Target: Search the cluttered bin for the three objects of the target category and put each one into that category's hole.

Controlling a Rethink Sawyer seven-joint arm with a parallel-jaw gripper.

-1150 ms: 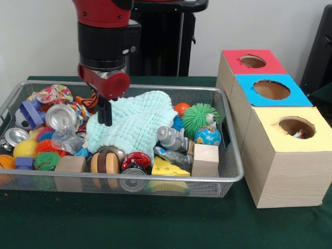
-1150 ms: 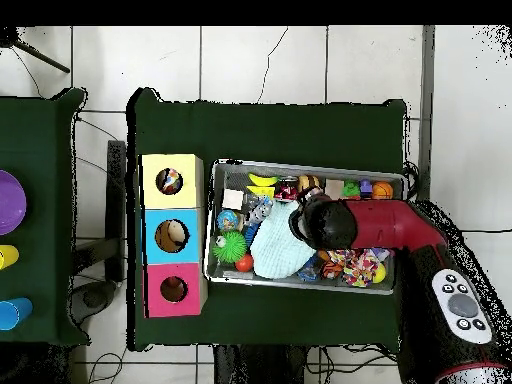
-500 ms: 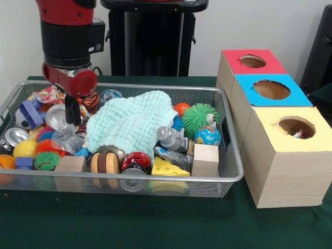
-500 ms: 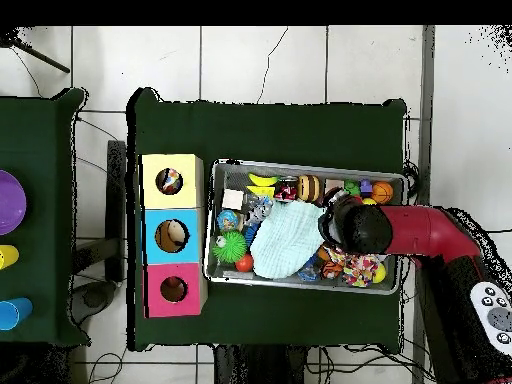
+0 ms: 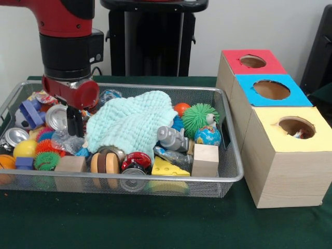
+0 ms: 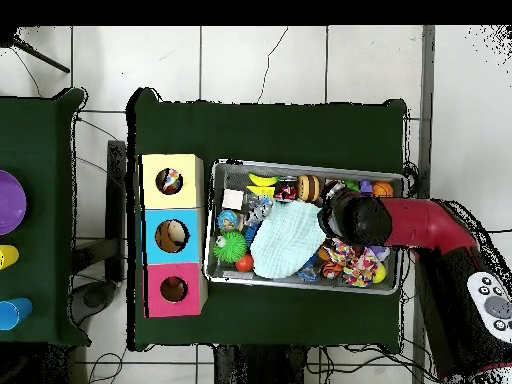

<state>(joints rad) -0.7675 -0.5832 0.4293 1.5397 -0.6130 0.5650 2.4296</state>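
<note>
Red arm upright, pincer point(image 5: 75, 123) pointing down (fingers close together)

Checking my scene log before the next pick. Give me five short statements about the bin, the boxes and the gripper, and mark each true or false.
1. The gripper hangs over the bin's end farthest from the boxes. True.
2. The mint cloth lies inside the wire bin. True.
3. The blue-topped box stands at one end of the row. False: it stands between the red-topped box and the yellow-topped box.
4. The spiky green ball lies on the table outside the bin. False: it is in the bin, beside the small globe ball.
5. The gripper holds the mint cloth. False: it is beside the cloth, carrying nothing visible.
</note>
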